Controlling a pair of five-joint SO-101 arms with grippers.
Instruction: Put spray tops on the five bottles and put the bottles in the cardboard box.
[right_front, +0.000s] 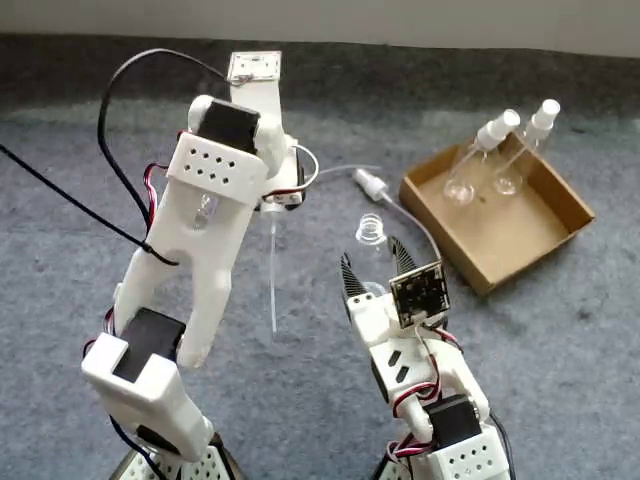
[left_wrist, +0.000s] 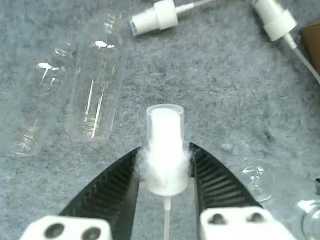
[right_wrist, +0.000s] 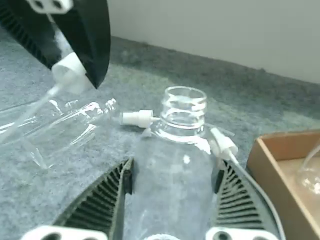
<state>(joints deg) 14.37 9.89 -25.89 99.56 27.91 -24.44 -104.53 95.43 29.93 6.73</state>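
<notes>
My left gripper (left_wrist: 164, 147) is shut on a white spray top (left_wrist: 164, 135), whose long thin tube (right_front: 273, 280) hangs down toward the table. My right gripper (right_wrist: 172, 170) is shut on an upright clear bottle (right_wrist: 175, 165) with an open neck (right_front: 370, 228). In the high view the left gripper (right_front: 272, 200) is up and to the left of that neck. Two capless clear bottles (left_wrist: 95, 75) (left_wrist: 30, 110) lie on the carpet under the left arm. Two loose spray tops (left_wrist: 155, 17) (left_wrist: 274, 20) lie nearby. The cardboard box (right_front: 445, 240) holds two capped bottles (right_front: 478, 155) (right_front: 520, 150).
Grey carpet covers the table. The box stands at the right, close beside the right gripper. One loose spray top (right_front: 370, 183) lies between the box and the left arm, its tube curving toward the box. Black cables run at the far left.
</notes>
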